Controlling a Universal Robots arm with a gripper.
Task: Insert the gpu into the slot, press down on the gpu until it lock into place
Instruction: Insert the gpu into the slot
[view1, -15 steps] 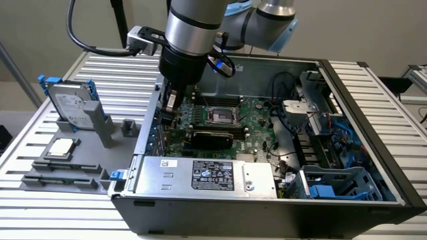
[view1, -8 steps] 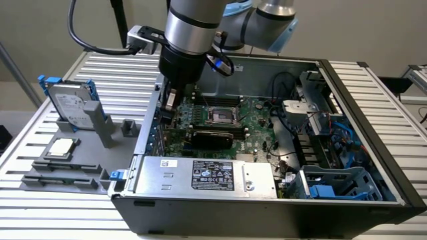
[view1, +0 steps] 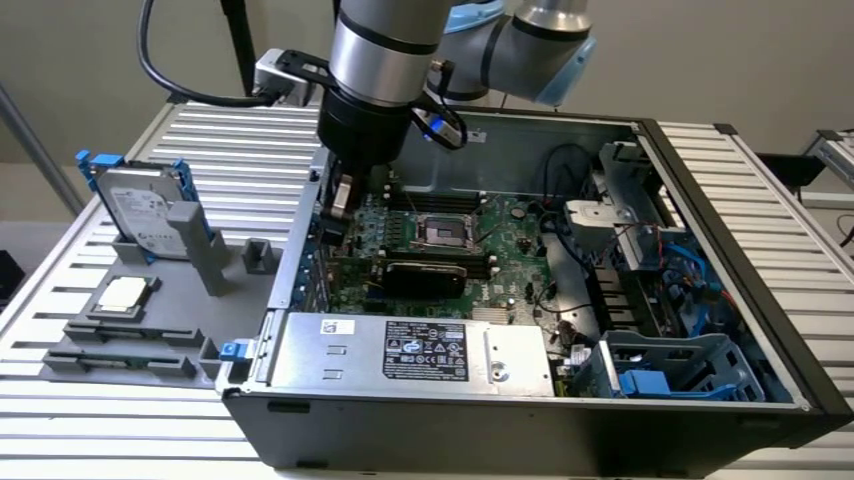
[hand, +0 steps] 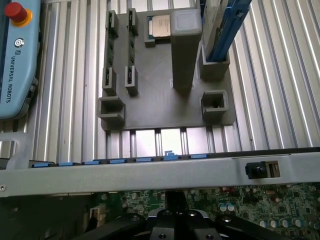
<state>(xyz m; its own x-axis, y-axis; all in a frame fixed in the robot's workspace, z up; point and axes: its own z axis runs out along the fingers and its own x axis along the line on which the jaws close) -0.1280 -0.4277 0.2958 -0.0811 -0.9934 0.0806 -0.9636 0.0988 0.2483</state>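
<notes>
Nearest the exterior camera, a silver power-supply box (view1: 414, 350) fills the front of the open computer case (view1: 534, 440). Just behind it, the gpu (view1: 424, 275), a flat black card, sits low on the green motherboard (view1: 514, 250), between the power-supply box and the square CPU socket (view1: 441, 232). From this angle it cannot be told whether the card's edge is fully home in the slot.

Further back, towards the exterior view's left, the gripper (view1: 344, 203) hangs inside the case by its side wall. Its jaws are together with nothing evidently between them, and it is apart from the gpu. In the wrist view the gripper's dark body (hand: 175, 225) looks out over the case rim (hand: 150, 172) at a grey parts tray (hand: 160, 107) on the slatted table (hand: 280, 90).

Closed fingers suit the pressing step, judging by the layout. The push would best land squarely on the card's upper edge, straight down and centred over the slot, so that the card does not tip. Pressing off-centre risks seating one end alone or loading the board near the CPU socket. Beside the case, a hard drive (view1: 140, 210) stands upright in the tray's holder.
</notes>
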